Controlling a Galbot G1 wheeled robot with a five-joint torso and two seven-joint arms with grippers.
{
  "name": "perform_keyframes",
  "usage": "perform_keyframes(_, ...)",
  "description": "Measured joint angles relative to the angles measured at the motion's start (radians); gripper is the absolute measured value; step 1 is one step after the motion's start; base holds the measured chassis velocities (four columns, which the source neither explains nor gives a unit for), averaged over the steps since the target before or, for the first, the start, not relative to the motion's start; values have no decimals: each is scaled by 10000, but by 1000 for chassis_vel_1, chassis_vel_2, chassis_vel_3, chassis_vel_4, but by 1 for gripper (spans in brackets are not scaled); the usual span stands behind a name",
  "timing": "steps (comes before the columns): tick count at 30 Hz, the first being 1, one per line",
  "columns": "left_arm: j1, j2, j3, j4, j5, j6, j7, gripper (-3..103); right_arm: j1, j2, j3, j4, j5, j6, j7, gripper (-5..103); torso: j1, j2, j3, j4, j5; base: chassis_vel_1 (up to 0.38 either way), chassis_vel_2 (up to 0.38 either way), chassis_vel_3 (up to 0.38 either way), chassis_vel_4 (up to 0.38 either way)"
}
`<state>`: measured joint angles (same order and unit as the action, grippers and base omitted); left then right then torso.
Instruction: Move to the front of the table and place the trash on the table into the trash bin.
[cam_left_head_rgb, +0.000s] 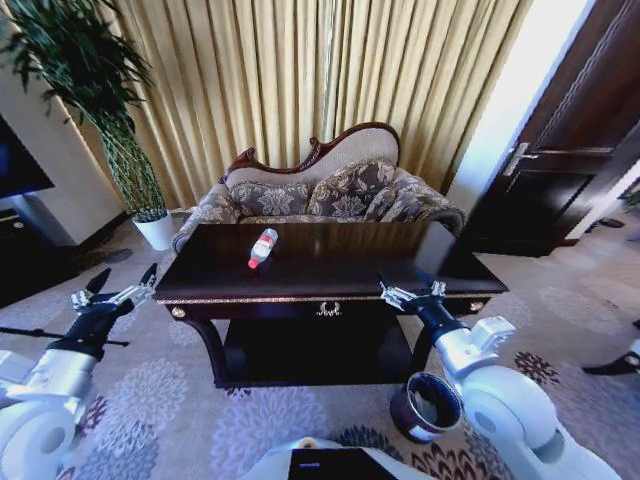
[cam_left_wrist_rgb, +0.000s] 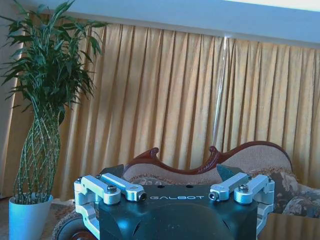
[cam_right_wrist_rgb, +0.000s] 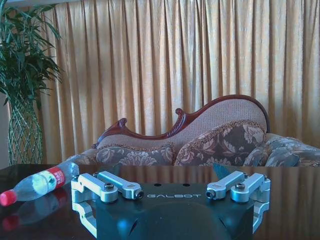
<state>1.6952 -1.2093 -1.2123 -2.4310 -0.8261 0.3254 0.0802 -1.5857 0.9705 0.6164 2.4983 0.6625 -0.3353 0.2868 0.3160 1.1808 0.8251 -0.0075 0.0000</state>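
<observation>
The trash, a clear plastic bottle (cam_left_head_rgb: 262, 247) with a red label, lies on its side on the large dark glossy rectangular wooden table (cam_left_head_rgb: 330, 270), beyond both grippers and between them, toward the table's far edge.

Nearest, by the base of the right arm, the small round dark trash bin (cam_left_head_rgb: 426, 406) stands on the patterned carpet, its mouth open upward, below the table's front right corner.

The right gripper (cam_left_head_rgb: 412, 294) hovers at the table's front edge, fingers spread wide and holding nothing. From it the bottle lies forward and toward the robot's left; in the right wrist view the bottle (cam_right_wrist_rgb: 39, 183) rests on the tabletop to the left of the spread fingers, its reflection showing in the gloss.

The left gripper (cam_left_head_rgb: 112, 292) hangs off the table's left end, clear of the top, fingers also spread and empty.

The bottle's long axis runs roughly away from the robot, slightly slanted, with the red capped end nearer. By judgement the right gripper, already at the table's edge, is the better placed to reach it, and a grasp would go across the body, not along it.

Farthest stands a floral-patterned sofa (cam_left_head_rgb: 330, 195) before gold curtains.
</observation>
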Motion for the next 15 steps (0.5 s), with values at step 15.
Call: perform_keyframes(15,-81,183,-119,-122,67,745,-127,100,-71,11,24,8,-26,11,13,100,-5,3,-3,0,-1,-100,104,94,-102)
